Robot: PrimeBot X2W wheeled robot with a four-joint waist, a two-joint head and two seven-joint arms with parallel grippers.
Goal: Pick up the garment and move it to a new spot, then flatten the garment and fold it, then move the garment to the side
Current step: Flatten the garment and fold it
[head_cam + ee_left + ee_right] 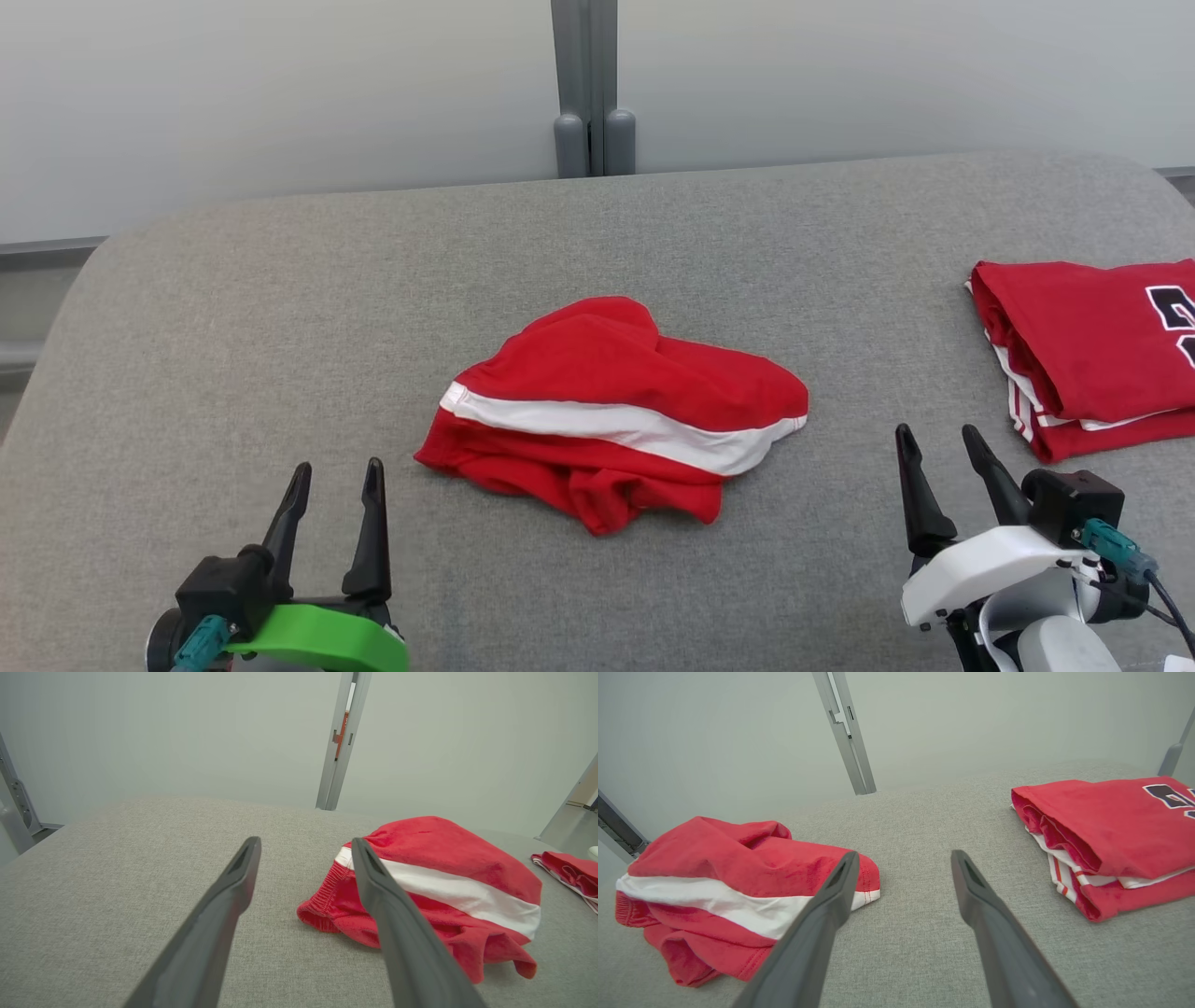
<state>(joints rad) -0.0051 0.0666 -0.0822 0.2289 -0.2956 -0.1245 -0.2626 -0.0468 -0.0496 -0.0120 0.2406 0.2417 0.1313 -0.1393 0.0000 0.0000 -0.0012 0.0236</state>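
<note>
Head view: our crumpled red garment with a white stripe (pixel 611 411) lies on the middle of the grey fabric desk (pixel 280 327), between left gripper (pixel 338 465) and right gripper (pixel 936 430), fingers (pixel 372 523) wide, holding nothing; we should pinch a raised fold deeply.

A grey fabric-covered tabletop (pixel 280 308) with rounded far corners stands before a pale wall (pixel 280 93). A grey metal post (pixel 588 75) splits the wall into 2 panels. The light is soft and even across the cloth.

Green-collared left gripper (pixel 337 465), white-cased right gripper (pixel 936 430)
</note>
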